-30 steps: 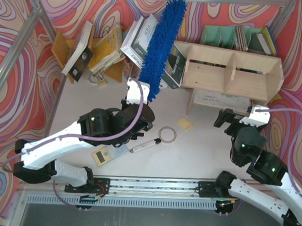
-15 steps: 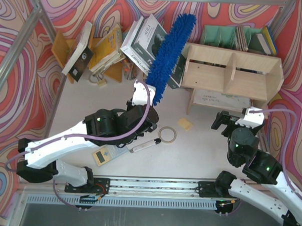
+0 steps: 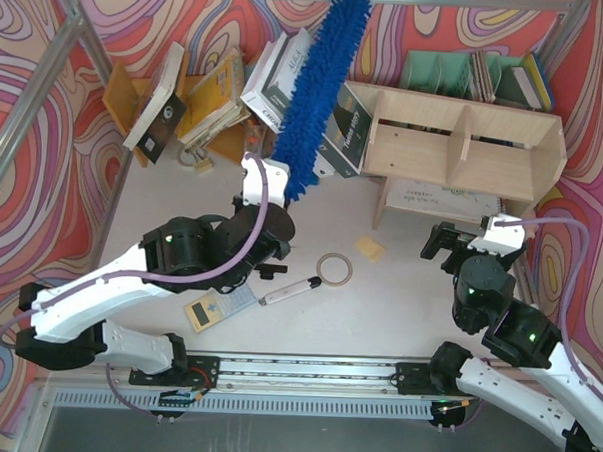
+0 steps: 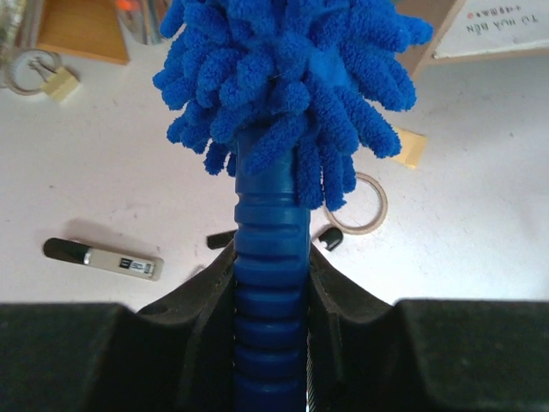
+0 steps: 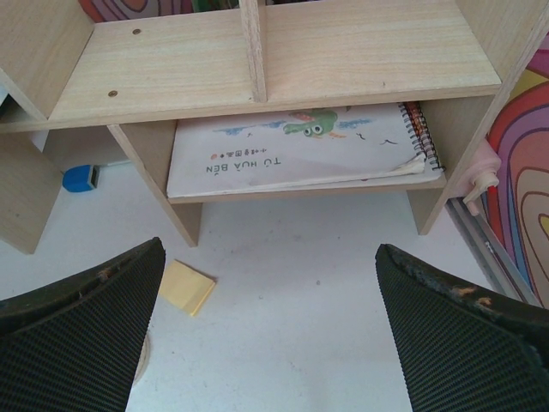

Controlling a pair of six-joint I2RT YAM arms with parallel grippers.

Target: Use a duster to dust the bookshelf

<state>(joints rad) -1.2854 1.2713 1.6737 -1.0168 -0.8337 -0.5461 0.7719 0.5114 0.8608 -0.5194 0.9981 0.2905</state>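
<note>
The blue fluffy duster (image 3: 321,87) points away from me, its head lying over the leaning books just left of the pale plywood bookshelf (image 3: 465,143). My left gripper (image 3: 273,197) is shut on the duster's ribbed blue handle (image 4: 272,257), with the shaggy head (image 4: 287,77) right above the fingers. My right gripper (image 3: 459,238) is open and empty, high over the table in front of the bookshelf (image 5: 257,69); its fingers (image 5: 86,326) are wide apart.
Books (image 3: 207,92) lean at the back left and more stand behind the shelf (image 3: 478,74). A tape ring (image 3: 334,268), yellow note (image 3: 371,249), pen (image 3: 289,291) and padlock (image 3: 196,161) lie on the table. A spiral notebook (image 5: 292,150) lies in the lower shelf.
The duster head swung right toward the shelf's left end, then back left over the books. My left arm shifted left with it. The right arm barely moved.
</note>
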